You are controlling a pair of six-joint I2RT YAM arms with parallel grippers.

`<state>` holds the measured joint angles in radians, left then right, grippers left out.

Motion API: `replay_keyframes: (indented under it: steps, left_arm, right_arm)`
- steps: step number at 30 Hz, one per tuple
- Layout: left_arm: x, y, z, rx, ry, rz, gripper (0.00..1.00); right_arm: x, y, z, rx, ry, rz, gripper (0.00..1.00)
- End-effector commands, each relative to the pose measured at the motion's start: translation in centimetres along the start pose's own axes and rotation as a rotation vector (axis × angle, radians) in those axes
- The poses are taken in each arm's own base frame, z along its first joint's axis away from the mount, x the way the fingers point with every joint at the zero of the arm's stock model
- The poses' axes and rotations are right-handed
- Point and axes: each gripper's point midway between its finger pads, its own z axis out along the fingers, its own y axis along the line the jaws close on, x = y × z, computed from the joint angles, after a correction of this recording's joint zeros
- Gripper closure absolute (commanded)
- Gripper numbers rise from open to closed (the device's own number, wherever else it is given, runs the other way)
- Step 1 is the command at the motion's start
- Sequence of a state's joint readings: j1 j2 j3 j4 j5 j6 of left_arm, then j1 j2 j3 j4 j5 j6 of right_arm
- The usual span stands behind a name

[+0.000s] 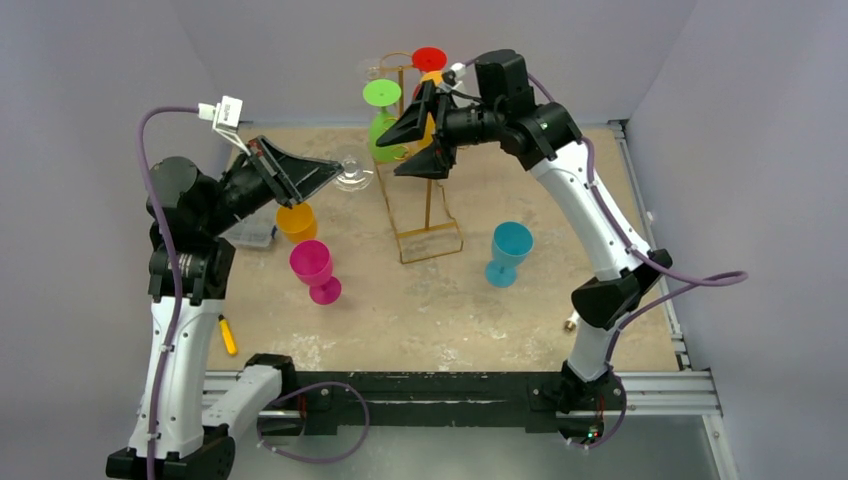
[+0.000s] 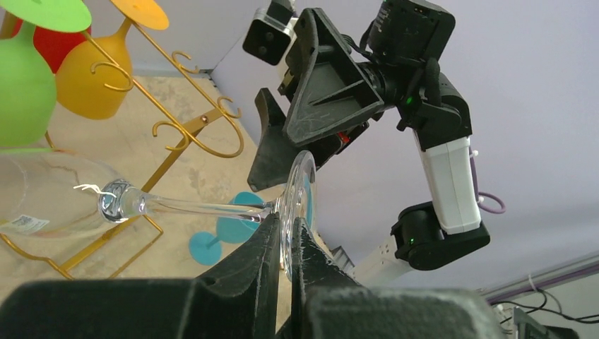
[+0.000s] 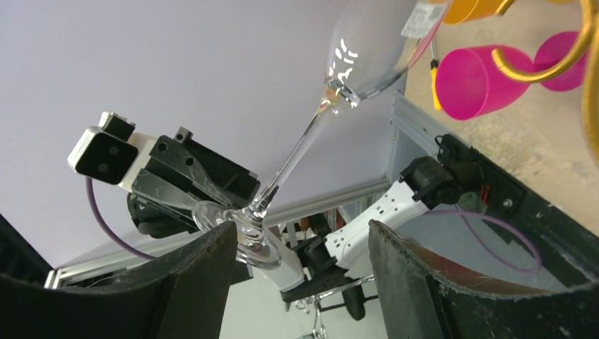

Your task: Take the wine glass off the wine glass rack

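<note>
A clear wine glass [image 2: 191,206] hangs upside down in the air, just left of the gold wine glass rack [image 1: 430,222]. My left gripper [image 2: 286,227] is shut on the rim of its round foot, and the bowl points down toward the table. From above, this left gripper [image 1: 312,176] and the glass [image 1: 352,172] sit left of the rack post. My right gripper [image 3: 302,233] stands open; the glass's foot [image 3: 247,239] lies beside its left finger and the stem [image 3: 297,155] runs between the jaws. That right gripper [image 1: 420,135] hovers by the rack's upper arms.
Green [image 1: 384,128], orange [image 1: 432,80] and red [image 1: 430,58] glasses hang on the rack. On the table stand an orange cup [image 1: 297,222], a pink glass [image 1: 315,270] and a teal glass [image 1: 508,250]. A yellow item [image 1: 228,335] lies near the left arm.
</note>
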<state>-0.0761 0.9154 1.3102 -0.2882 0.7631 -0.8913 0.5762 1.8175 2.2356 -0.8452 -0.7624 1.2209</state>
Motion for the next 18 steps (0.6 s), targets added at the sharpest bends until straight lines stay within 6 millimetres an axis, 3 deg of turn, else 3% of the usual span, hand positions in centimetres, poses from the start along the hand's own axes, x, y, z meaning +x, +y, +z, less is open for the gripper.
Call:
replay_keyframes:
  steps: [1, 10, 18]
  left_arm:
    - [-1.7, -3.0, -0.6, 0.123, -0.102, 0.212, 1.0]
    - [-2.0, -4.8, -1.1, 0.196, -0.137, 0.303, 1.0]
    - [-2.0, -4.9, -1.1, 0.21, -0.149, 0.317, 1.0]
  right_arm:
    - [1.6, 1.2, 1.5, -0.032, 0.046, 0.036, 0.32]
    - [2.6, 2.7, 3.8, -0.067, 0.075, 0.068, 0.32]
    - [2.3, 3.9, 4.7, -0.111, 0.089, 0.11, 0.4]
